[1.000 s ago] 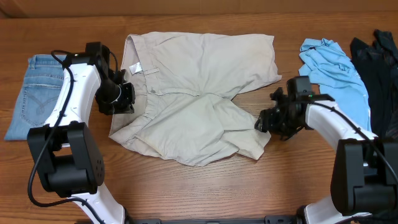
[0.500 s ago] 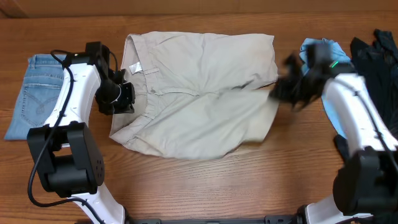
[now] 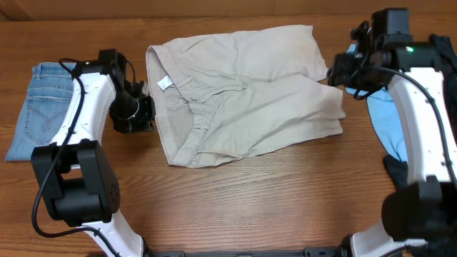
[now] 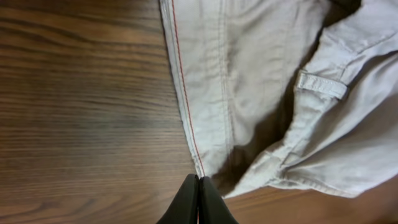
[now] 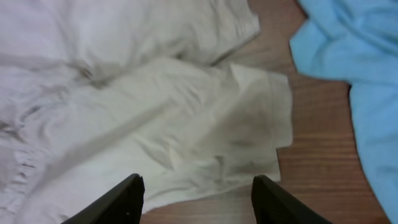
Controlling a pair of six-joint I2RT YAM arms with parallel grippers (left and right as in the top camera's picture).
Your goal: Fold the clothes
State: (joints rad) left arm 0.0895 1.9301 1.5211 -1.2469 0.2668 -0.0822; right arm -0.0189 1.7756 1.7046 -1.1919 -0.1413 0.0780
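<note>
The pale beige shorts (image 3: 243, 93) lie spread across the middle of the table, waistband and white label to the left, legs to the right. My left gripper (image 3: 141, 118) is shut at the waistband's left edge; in the left wrist view the red-stitched hem (image 4: 186, 118) runs right into the closed tips (image 4: 198, 182). My right gripper (image 3: 344, 71) hovers open and empty over the shorts' right leg hem (image 5: 261, 118), its fingers (image 5: 127, 196) wide apart.
Folded blue jeans (image 3: 39, 107) lie at the far left. A light-blue shirt (image 3: 389, 125) lies right of the shorts, also in the right wrist view (image 5: 348, 56). Black garments (image 3: 451, 86) lie at the right edge, partly behind my right arm.
My right gripper swept from the front leg hem to the back right, dragging the leg out; the shorts are flatter and shifted right. The left arm stayed put.
</note>
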